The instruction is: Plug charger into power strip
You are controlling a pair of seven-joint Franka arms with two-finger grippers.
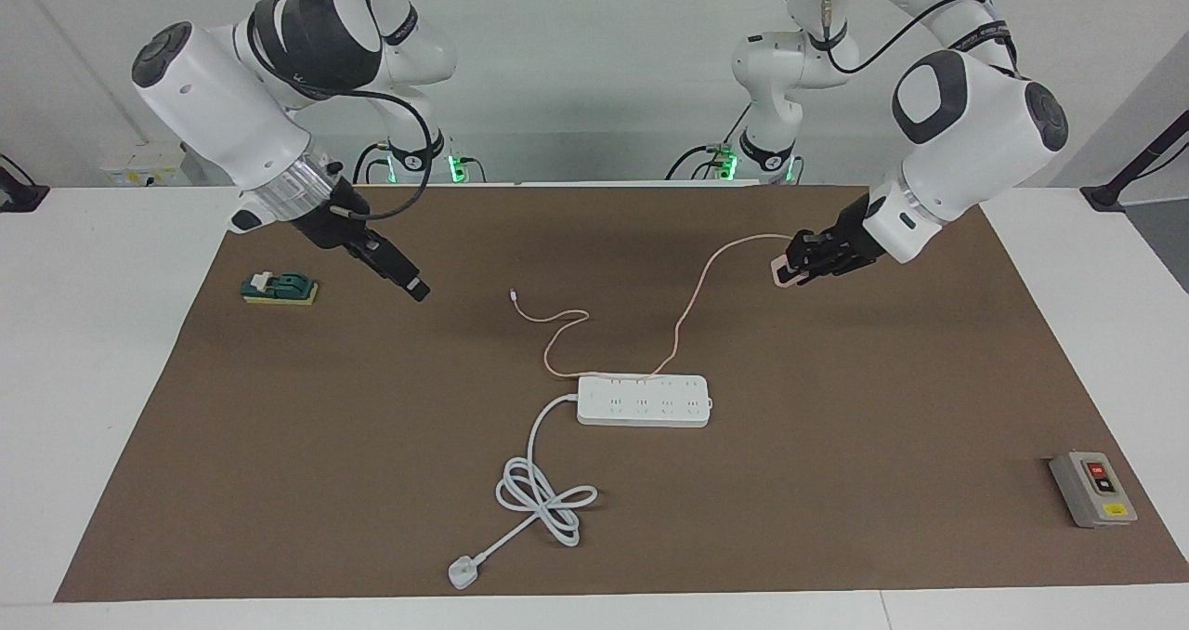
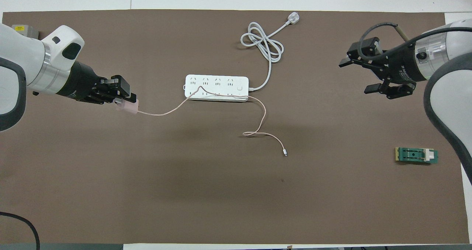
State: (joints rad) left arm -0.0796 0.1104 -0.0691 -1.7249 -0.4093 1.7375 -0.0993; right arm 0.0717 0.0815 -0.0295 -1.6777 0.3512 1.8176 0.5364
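Holding the small pale pink cube-shaped charger point(image 1: 781, 273) clamped aloft, the left pincer point(image 1: 795, 268) hangs toward its own end of the brown worktop point(image 1: 836, 481), well apart from the long white plastic power strip point(image 1: 644, 400); the thin pink cable point(image 1: 687, 307) drapes onto the strip. Next, I judge, prongs must align over a socket. The right pincer point(image 2: 363, 75) is moving away with its jaws spread.

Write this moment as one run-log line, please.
left tool: shut on charger, raised | right tool: open, empty | power strip: nothing plugged in

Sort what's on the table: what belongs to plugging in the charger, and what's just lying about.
Belongs to the job:
- charger, held in the shut left gripper
- its pink cable
- power strip
- right gripper, open, moving away

Lying about:
- grey button box
- green block
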